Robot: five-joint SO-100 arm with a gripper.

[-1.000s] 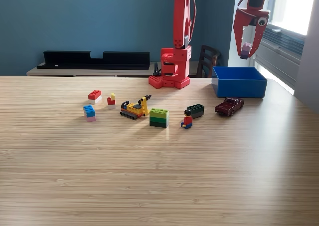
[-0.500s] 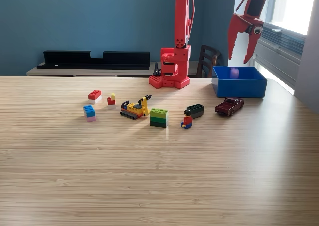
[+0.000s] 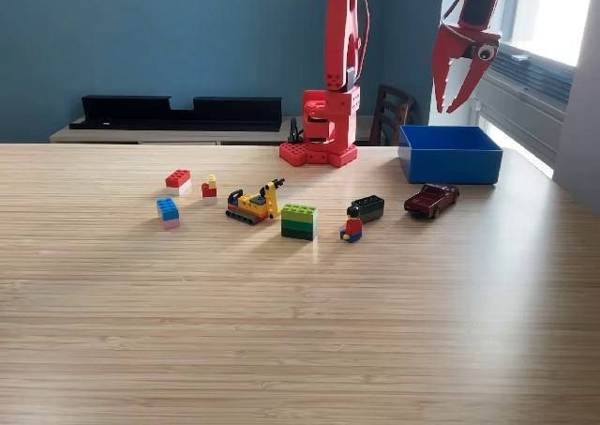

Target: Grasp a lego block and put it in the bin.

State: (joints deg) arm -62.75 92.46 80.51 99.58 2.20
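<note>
Above the bin [image 3: 450, 154], my gripper [image 3: 457, 101] hangs with jaws shut, nothing between them. Bin sits on the table [image 3: 300, 331] at the exterior view's right, just behind the dark red toy car [image 3: 431, 200]. Green lego block [image 3: 299, 221] sits mid-table, well apart from the bin.
</note>
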